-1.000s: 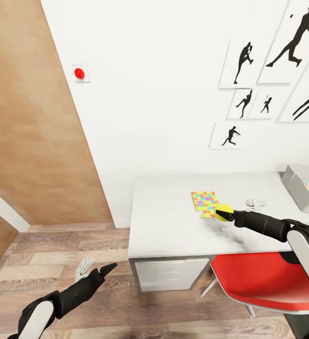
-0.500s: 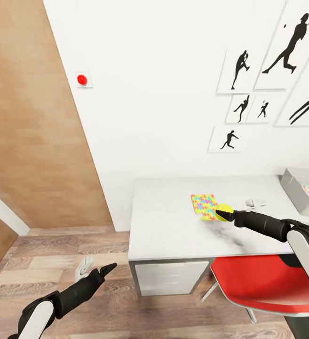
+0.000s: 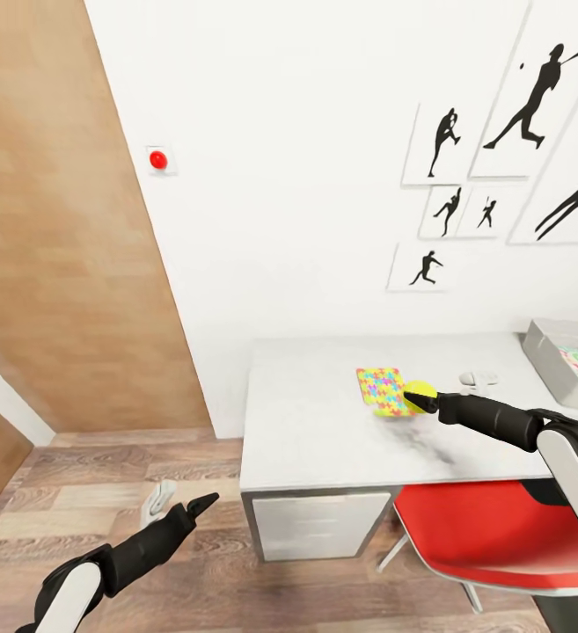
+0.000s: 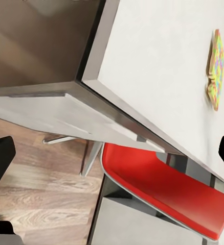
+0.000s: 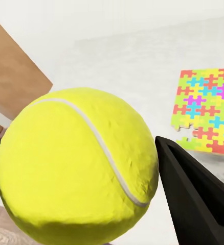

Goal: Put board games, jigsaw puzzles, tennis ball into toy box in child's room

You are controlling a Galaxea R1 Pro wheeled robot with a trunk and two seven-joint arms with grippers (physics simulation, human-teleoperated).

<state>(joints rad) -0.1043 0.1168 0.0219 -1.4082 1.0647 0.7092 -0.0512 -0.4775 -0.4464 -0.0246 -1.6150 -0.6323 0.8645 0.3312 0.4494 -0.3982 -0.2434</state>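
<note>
Tennis ball (image 3: 420,396), bright yellow and fuzzy, stays pinched in the right hand (image 3: 424,401) above the pale grey desk (image 3: 324,422) while the view drifts, so carrying it toward the light-grey plastic toy box (image 3: 548,356) at three o'clock likely comes next.

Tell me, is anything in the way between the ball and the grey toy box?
Nothing visible is. The right pincer holds the tennis ball above the table, and only a small white thing lies low on the tabletop towards the toy box.
</note>
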